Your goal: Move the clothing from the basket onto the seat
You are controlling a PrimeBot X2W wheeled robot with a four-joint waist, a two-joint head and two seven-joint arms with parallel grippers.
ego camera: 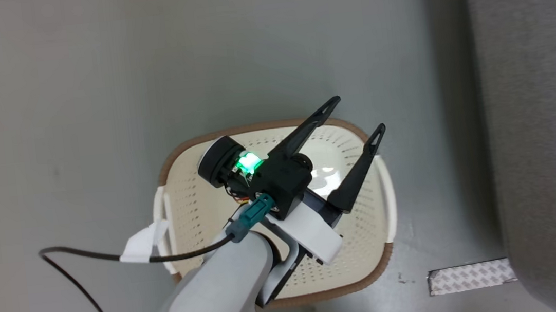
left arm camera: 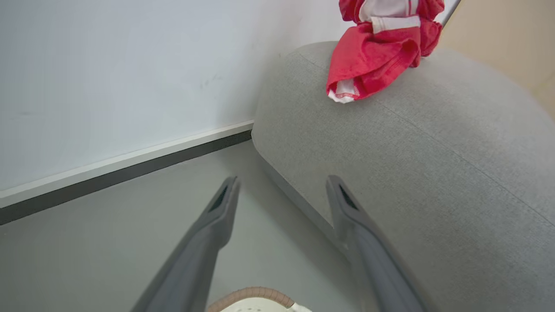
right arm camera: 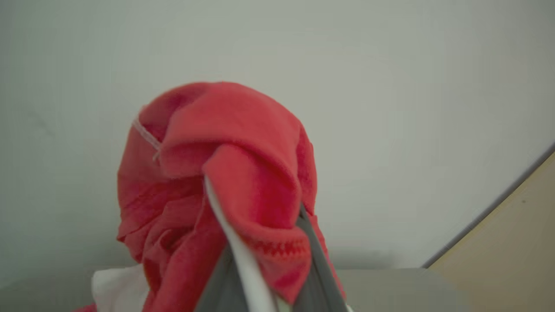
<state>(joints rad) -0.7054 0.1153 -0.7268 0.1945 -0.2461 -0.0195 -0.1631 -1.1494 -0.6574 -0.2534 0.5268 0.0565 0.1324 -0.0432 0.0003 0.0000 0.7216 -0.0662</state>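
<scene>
There is one basket (ego camera: 195,201) with two white side handles (ego camera: 390,201), and one seat (ego camera: 538,123). Of the clothing (left arm camera: 373,52) I count one red bundle on the seat (if it is one garment or several crumpled together, I cannot tell). The right wrist view shows one red piece with one white band; whether it belongs to the same bundle I cannot tell. The grippers are two, the left gripper (ego camera: 361,113) and the right gripper (right arm camera: 264,260), each with two fingers (ego camera: 357,168). On the floor (ego camera: 44,98) lies one strip of patterned tape (ego camera: 471,276). One black cable (ego camera: 87,253) carries one white tag (ego camera: 142,242), and one green light (ego camera: 249,162) glows.
</scene>
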